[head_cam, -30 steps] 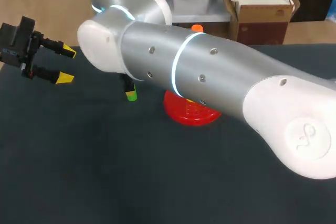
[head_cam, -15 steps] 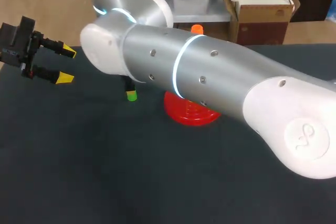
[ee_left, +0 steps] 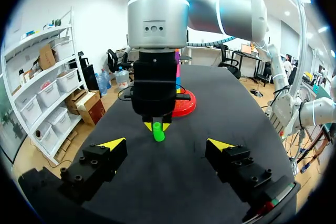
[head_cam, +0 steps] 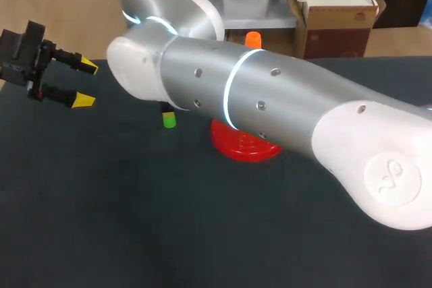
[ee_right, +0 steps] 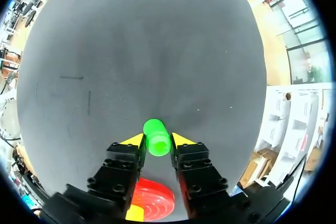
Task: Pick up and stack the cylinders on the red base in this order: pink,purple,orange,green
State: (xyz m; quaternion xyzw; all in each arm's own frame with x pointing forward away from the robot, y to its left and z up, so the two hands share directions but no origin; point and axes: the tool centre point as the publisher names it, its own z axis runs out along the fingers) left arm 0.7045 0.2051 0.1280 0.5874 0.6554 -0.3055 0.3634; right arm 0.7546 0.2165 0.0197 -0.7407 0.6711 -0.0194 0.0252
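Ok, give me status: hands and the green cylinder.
Right hand shut on green cylinder, beside red base. Left hand open, empty, off aside. Nothing seen in the way.

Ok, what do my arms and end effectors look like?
The right arm is thick silver tube sections with white rounded joint caps, small bolts and glowing pale-blue rings. The left end effector and right end effector are black bolted blocks, each with two fingers tipped in yellow wedges.
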